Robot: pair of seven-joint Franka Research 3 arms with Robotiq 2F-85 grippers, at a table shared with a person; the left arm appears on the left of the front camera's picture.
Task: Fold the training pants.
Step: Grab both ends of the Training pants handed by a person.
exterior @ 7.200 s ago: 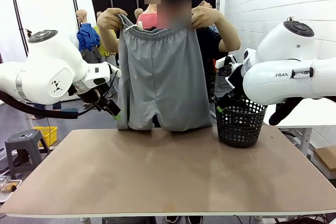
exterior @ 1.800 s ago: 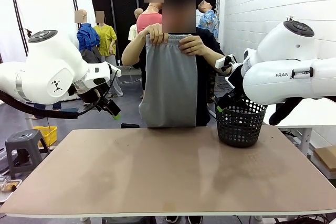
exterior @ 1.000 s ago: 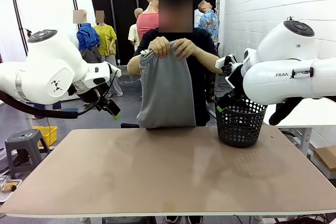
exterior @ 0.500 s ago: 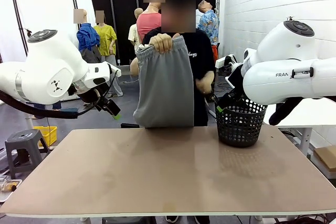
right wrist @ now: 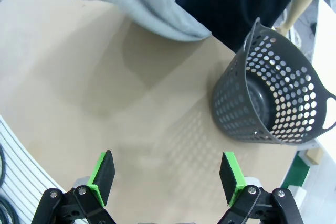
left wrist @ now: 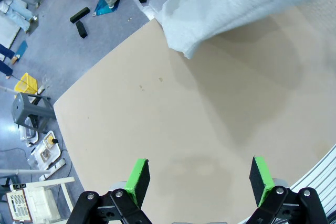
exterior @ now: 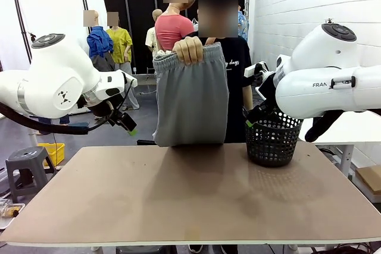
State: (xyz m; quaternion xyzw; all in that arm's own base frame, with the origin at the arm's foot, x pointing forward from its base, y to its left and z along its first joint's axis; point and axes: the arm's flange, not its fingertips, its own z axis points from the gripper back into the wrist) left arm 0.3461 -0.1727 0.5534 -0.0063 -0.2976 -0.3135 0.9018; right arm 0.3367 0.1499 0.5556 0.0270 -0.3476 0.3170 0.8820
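The left gripper [left wrist: 199,165] hangs over the table's [exterior: 190,200] left side, its green-padded jaws spread wide with nothing between them. At the middle, a person's hand [exterior: 189,49] holds the training pants [exterior: 191,102] up by the waistband, doubled lengthwise, the hem at the table's far edge. To the right stands the black mesh basket [exterior: 272,142]. The right gripper [right wrist: 166,160] is near it, jaws likewise apart and empty.
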